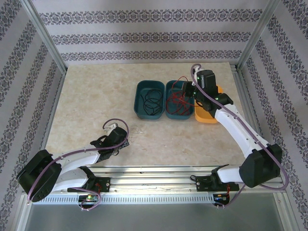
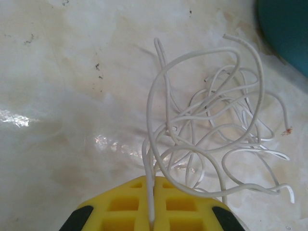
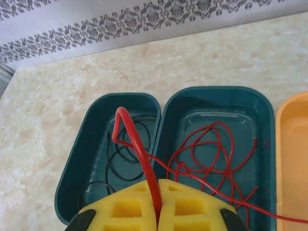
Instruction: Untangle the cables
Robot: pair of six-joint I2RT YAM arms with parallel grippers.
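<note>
Pinched in closed left gripper (image 2: 151, 214): white cable (image 2: 150, 185) (tangle spread on table (image 2: 57, 96)); clamped in right gripper (image 3: 158, 209): red cable (image 3: 139, 144), above teal bin (image 3: 216, 90).

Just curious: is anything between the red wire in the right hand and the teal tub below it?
Nothing visible. The right hand is shut on the red cable, whose loops already lie in the right teal bin. The black cable lies in the neighbouring teal bin.

Black cables (image 1: 152, 101) in one teal tray (image 1: 139, 113), red cables (image 1: 177, 102) in the adjoining teal tray (image 1: 178, 117), right claw (image 1: 187, 91) above them
</note>
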